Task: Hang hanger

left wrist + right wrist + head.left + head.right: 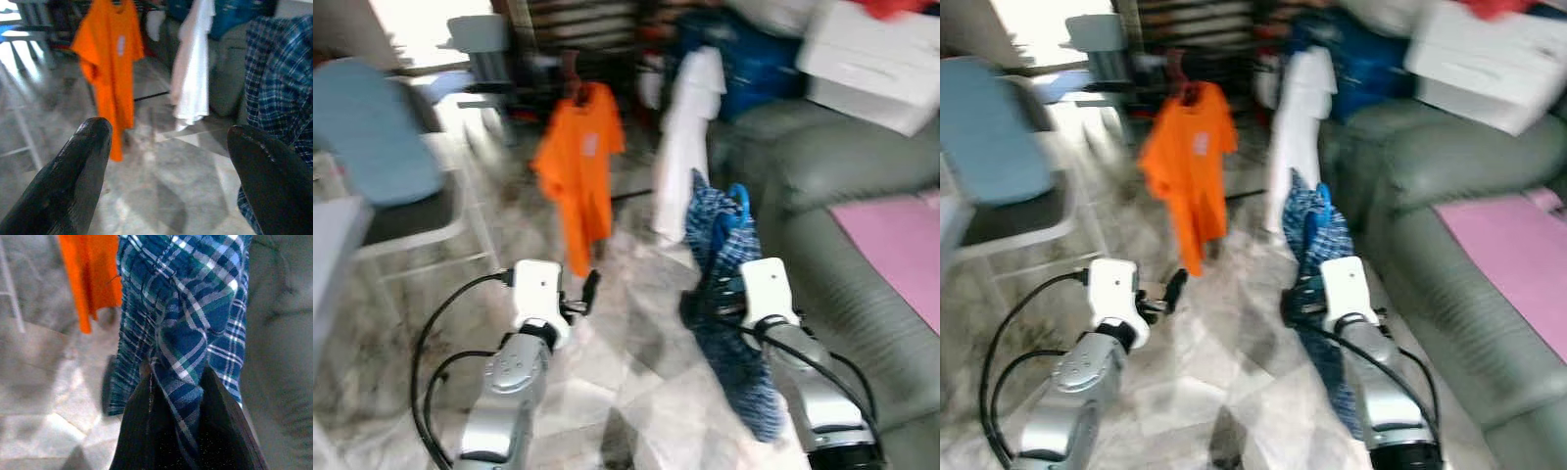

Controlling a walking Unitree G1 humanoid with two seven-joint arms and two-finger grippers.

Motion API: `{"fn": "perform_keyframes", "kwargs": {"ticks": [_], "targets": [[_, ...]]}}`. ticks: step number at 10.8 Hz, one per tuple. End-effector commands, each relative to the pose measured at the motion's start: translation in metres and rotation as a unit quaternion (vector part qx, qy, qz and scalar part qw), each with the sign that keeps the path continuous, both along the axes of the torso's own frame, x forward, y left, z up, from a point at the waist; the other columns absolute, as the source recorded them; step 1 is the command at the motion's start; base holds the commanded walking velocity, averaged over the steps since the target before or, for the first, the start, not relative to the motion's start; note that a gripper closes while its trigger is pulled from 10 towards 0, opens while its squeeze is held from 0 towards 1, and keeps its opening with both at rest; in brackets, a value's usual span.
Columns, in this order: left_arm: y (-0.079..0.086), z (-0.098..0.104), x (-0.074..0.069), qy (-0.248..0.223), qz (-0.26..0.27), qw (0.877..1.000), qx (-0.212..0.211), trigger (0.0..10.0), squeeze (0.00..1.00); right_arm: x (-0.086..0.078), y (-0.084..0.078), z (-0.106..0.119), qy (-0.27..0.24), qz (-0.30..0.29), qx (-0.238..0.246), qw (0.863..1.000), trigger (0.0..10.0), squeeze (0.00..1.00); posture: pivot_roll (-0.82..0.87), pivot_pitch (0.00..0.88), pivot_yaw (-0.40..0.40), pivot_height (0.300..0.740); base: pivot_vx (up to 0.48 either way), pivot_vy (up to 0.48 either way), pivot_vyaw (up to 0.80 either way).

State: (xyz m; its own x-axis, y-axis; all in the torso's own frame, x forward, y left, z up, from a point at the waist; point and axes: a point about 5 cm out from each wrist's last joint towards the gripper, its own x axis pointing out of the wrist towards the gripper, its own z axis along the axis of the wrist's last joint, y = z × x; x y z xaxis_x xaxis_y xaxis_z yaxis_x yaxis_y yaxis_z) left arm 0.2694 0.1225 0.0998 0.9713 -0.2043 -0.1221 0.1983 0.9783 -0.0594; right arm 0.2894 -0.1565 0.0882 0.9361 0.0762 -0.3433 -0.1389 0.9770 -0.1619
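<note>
I get strong daylight from the far window behind the pale blue chair (367, 127), blown out to pure white there, with glare streaking the glossy grey marble floor (636, 362) below it. Both head views are smeared by motion blur; the bright orange T-shirt (578, 162) and the grey-green sofa (832, 166) have soft edges. Near the sofa, the room dims. In my wrist views the near black fingers (73, 176) are out of focus, and the blue checked cloth (190, 308) is somewhat sharper.
</note>
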Motion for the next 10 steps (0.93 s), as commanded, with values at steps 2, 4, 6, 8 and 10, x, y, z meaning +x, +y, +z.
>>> {"fn": "perform_keyframes", "kwargs": {"ticks": [2, 4, 6, 8, 10], "targets": [[-0.0068, 0.0007, -0.0005, -0.001, -0.014, 1.0, -0.007, 10.0, 0.0, 0.0001, -0.0041, 0.0073, -0.018, 0.001, -0.004, 1.0, 10.0, 0.0, -0.16, 0.063, 0.065, 0.74, 0.0, -0.48, 0.5], [-0.0072, 0.0004, -0.0006, -0.001, -0.014, 1.0, -0.008, 10.0, 0.0, 0.0004, -0.0033, 0.0071, -0.016, 0.004, -0.003, 1.0, 10.0, 0.0, -0.16, 0.064, 0.063, 0.74, 0.0, -0.48, 0.0], [-0.0085, -0.0004, -0.0008, 0.0, -0.015, 1.0, -0.008, 10.0, 0.0, 0.0003, -0.001, 0.0068, -0.014, 0.016, -0.005, 1.0, 10.0, 0.0, -0.16, 0.061, 0.061, 0.74, 0.0, -0.48, 0.0], [-0.01, -0.0011, -0.0007, 0.0, -0.019, 1.0, -0.007, 10.0, 0.0, 0.0004, 0.0014, 0.0078, -0.019, 0.027, -0.008, 0.999, 10.0, 0.0, -0.16, 0.053, 0.061, 0.74, 0.0, -0.424, 0.8], [-0.0113, -0.0012, 0.0001, -0.001, -0.017, 1.0, -0.005, 10.0, 0.0, 0.0, 0.0033, 0.0076, -0.018, 0.037, -0.006, 0.999, 10.0, 0.0, -0.16, 0.049, 0.059, 0.74, 0.0, -0.148, 0.8]]}}
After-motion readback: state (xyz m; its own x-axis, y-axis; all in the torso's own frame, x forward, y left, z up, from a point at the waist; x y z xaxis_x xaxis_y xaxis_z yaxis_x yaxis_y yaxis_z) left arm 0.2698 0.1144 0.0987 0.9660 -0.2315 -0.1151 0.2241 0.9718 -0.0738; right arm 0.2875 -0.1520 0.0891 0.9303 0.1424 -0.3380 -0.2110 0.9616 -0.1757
